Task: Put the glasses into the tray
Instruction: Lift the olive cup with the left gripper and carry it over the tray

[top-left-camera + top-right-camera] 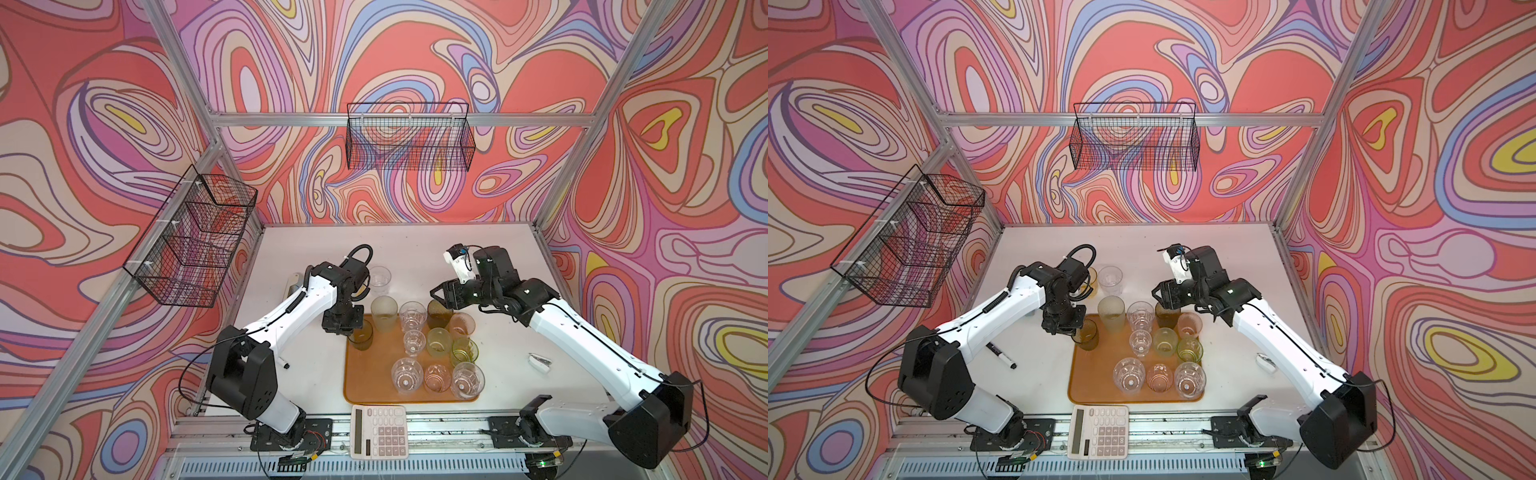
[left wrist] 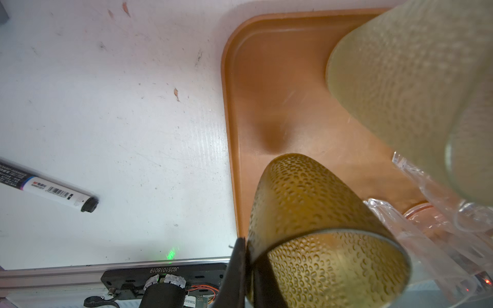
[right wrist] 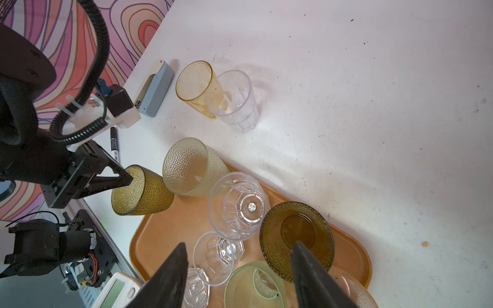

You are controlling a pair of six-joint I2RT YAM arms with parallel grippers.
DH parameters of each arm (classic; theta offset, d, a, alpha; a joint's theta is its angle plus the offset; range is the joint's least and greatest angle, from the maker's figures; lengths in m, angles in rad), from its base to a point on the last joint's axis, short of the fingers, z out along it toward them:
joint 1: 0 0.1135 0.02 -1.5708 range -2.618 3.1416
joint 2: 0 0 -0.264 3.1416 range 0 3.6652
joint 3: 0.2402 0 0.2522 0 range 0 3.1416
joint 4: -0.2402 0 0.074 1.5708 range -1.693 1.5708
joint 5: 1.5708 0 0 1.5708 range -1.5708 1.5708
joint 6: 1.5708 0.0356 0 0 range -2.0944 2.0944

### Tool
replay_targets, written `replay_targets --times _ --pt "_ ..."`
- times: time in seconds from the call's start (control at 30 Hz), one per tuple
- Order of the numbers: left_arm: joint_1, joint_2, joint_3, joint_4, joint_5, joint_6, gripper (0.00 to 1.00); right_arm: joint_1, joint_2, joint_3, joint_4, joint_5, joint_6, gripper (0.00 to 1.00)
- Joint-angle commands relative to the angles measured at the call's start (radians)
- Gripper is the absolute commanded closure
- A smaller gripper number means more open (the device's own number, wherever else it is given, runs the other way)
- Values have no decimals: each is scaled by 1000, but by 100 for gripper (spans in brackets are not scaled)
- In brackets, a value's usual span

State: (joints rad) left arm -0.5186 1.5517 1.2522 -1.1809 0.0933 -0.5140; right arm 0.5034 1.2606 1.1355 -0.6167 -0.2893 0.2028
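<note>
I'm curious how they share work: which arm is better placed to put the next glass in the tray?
Probably left: the left fingers pinch the olive-brown glass at the tray corner; the right fingers hang open, empty, over glasses inside it.

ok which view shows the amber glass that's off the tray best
The right wrist view: the amber glass stands whole and upright on the table beside a clear glass. In both top views the left arm hides most of it. The left wrist view does not show it.
</note>
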Motion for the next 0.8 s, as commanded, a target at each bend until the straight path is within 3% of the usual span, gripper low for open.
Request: replay_targets --times 0.0,0.77 --pt "-26 -30 -14 -20 4 -42 94 -5 4 18 15 -13 -2 35" --pt "-169 12 35 26 -15 -141 93 -6 -7 5 14 -12 3 35"
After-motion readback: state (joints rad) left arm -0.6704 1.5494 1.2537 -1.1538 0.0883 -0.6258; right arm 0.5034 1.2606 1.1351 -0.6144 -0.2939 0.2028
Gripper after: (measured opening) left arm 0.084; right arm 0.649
